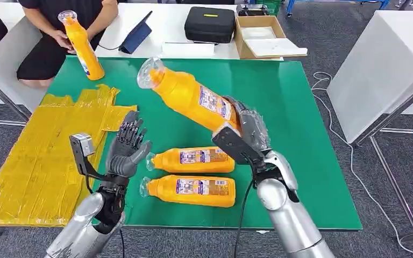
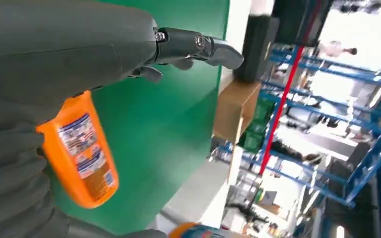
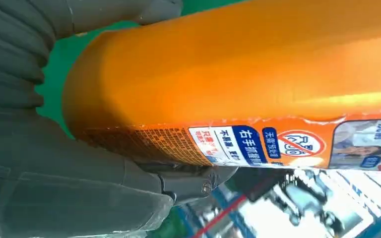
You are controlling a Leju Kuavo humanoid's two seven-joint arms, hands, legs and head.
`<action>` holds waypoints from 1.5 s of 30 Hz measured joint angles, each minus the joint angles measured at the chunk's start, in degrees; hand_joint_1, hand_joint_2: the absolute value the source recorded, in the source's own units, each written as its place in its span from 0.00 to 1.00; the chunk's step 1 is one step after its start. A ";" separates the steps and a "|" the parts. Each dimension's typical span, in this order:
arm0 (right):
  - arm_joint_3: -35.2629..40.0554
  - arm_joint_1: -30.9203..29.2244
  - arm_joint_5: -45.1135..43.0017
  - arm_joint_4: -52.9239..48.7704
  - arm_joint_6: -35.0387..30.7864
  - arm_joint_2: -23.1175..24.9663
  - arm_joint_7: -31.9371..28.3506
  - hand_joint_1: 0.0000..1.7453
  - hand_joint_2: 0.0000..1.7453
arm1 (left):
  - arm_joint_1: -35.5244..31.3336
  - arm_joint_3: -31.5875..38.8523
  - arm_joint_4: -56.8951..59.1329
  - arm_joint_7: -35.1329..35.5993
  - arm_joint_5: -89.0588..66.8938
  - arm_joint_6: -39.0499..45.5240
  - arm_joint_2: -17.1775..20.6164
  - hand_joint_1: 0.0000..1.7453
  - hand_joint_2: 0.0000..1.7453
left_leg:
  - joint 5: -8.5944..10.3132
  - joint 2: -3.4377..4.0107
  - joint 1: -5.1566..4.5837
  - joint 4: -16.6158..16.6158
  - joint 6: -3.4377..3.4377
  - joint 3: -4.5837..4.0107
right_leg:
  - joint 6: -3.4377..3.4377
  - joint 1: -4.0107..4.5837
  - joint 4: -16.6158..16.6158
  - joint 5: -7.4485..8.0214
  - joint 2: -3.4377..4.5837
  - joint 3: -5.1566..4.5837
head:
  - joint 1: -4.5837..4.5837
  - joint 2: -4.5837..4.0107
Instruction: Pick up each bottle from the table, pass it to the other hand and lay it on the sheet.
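A bottle (image 1: pixel 189 97) hangs tilted above the green worktop (image 1: pixel 301 134), its base gripped by the right robot hand (image 1: pixel 246 129) and its cap pointing up toward the left. The left robot hand (image 1: pixel 127 148) holds nothing, fingers spread wide, below and left of it beside the yellow sheet (image 1: pixel 43 156). Two bottles (image 1: pixel 193 174) lie between the hands; a person (image 1: pixel 59 32) holds another.

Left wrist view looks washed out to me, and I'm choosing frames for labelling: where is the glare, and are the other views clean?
Left wrist view: background shelving overexposed. Right wrist view: held bottle sharp, label readable. Head view: evenly lit.
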 measured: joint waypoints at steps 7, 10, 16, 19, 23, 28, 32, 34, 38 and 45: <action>4.26 -0.68 -2.76 6.03 1.07 3.15 -0.02 1.00 1.00 | 0.40 0.55 -3.12 0.02 -0.96 2.95 -1.57 0.00 1.00 | 0.00 -0.01 -0.01 0.00 0.00 -0.05 | 0.00 -0.01 0.00 0.00 0.00 -0.01 | 0.00 0.00; 6.32 -1.23 -3.39 8.18 1.51 4.61 -0.02 1.00 1.00 | 0.81 1.18 -5.03 0.96 -1.47 3.81 -2.84 0.00 1.00 | 0.00 -0.02 -0.01 0.00 0.00 -0.05 | 0.00 -0.01 0.00 0.00 -0.01 -0.02 | 0.00 0.00; 8.48 -2.56 -4.99 11.04 2.32 6.40 0.13 1.00 1.00 | 2.04 2.62 -8.57 1.90 -1.73 4.79 -4.64 0.00 1.00 | 0.00 -0.02 -0.01 0.00 0.00 -0.07 | -0.01 -0.01 0.00 -0.01 -0.01 -0.05 | 0.02 0.00; 8.90 -3.10 -5.05 11.72 2.34 6.67 0.13 1.00 1.00 | 2.32 2.93 -9.31 2.07 -1.82 4.81 -4.90 0.00 1.00 | 0.00 -0.02 -0.01 0.00 0.01 -0.07 | -0.01 -0.01 0.00 0.00 -0.01 -0.05 | 0.00 0.00; 9.47 -3.93 -5.43 12.94 2.97 7.24 0.17 1.00 1.00 | 2.87 3.39 -10.27 2.45 -2.30 4.84 -5.55 0.00 1.00 | 0.01 -0.01 -0.01 0.00 0.01 -0.07 | -0.01 -0.01 0.00 0.00 -0.01 -0.05 | -0.02 0.00; 11.09 -5.11 -4.61 14.65 3.50 8.07 0.72 1.00 1.00 | 3.11 3.43 -11.35 3.19 -3.15 4.90 -6.69 0.00 1.00 | 0.01 -0.01 -0.01 0.01 0.01 -0.07 | -0.01 -0.01 0.00 0.00 -0.01 -0.05 | 0.00 0.00; 12.46 -5.06 -4.00 15.39 4.09 8.31 0.76 1.00 1.00 | 3.34 3.37 -12.24 3.43 -3.83 5.47 -7.45 0.00 1.00 | 0.01 -0.01 -0.01 0.00 0.01 -0.07 | -0.01 -0.01 0.00 0.00 -0.01 -0.06 | 0.00 0.00; 13.07 -4.93 -3.92 15.42 4.50 8.39 1.20 1.00 1.00 | 3.67 3.41 -12.61 3.52 -4.35 5.82 -7.59 0.00 1.00 | 0.01 -0.02 -0.01 0.00 0.01 -0.08 | -0.01 -0.01 0.00 -0.01 -0.01 -0.08 | 0.02 0.00; 13.36 -4.96 -3.13 15.39 6.36 8.57 2.34 1.00 1.00 | 4.11 3.32 -12.83 3.78 -5.84 6.15 -7.89 0.00 1.00 | 0.01 -0.01 -0.01 0.00 0.01 -0.08 | -0.01 -0.01 0.00 -0.01 -0.01 -0.09 | 0.02 0.00; 14.93 -5.10 -0.53 14.89 8.07 9.27 3.69 1.00 1.00 | 4.34 3.32 -12.83 3.93 -8.28 7.07 -8.13 0.82 1.00 | 0.01 -0.01 -0.01 0.01 0.01 -0.08 | -0.01 -0.01 0.00 -0.01 -0.01 -0.09 | 0.00 0.00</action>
